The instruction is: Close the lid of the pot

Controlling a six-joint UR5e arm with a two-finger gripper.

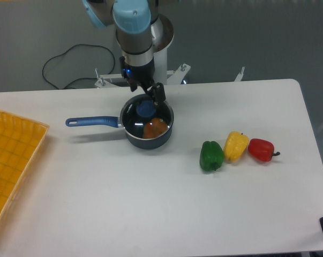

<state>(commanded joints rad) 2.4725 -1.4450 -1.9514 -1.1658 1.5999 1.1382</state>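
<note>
Gripper (pixel 149 92), fingers spread and empty, hangs just above the blue knob of the lid (pixel 146 108), which sits on the saucepan (pixel 147 127) left of three peppers. You judge placement complete; next, retract straight upward.

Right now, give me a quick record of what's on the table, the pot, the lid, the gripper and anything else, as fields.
pot: dark blue saucepan, handle pointing left
lid: glass lid resting on the pot, blue knob uncovered
inside pot: something orange seen through the glass
gripper: gripper just above the knob, fingers apart, holding nothing
peppers: green pepper, yellow pepper and red pepper in a row to the right
tray: yellow tray at the left edge
</note>
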